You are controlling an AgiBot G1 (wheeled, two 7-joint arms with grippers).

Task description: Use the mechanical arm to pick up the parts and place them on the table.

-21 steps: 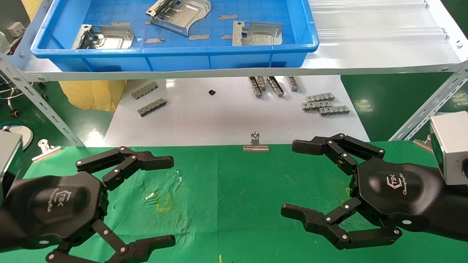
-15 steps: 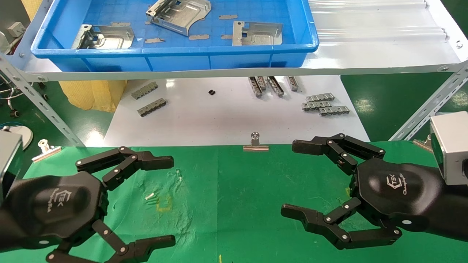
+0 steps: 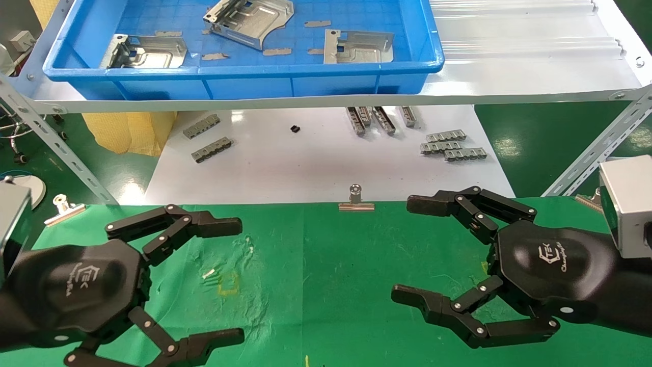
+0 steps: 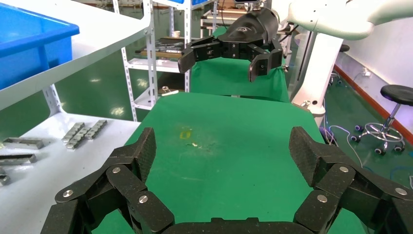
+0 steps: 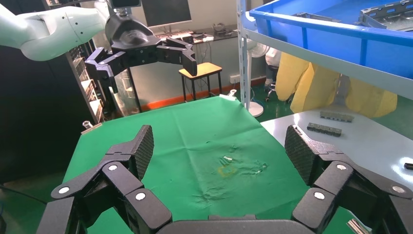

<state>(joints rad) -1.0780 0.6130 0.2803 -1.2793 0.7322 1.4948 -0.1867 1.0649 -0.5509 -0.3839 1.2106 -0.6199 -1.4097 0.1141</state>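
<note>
I see left hand (image 3: 232, 278) and right hand (image 3: 407, 252) both spread wide, empty, over the green surface (image 3: 326, 265). Three parts (image 3: 249, 20) sit in the blue tray (image 3: 244, 69) at 12 o'clock.

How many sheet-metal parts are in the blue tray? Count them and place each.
3, all in the blue tray: one part at its left end, one at the far middle, one toward the right. The tray's far end is cut off, so more may be hidden.
</note>
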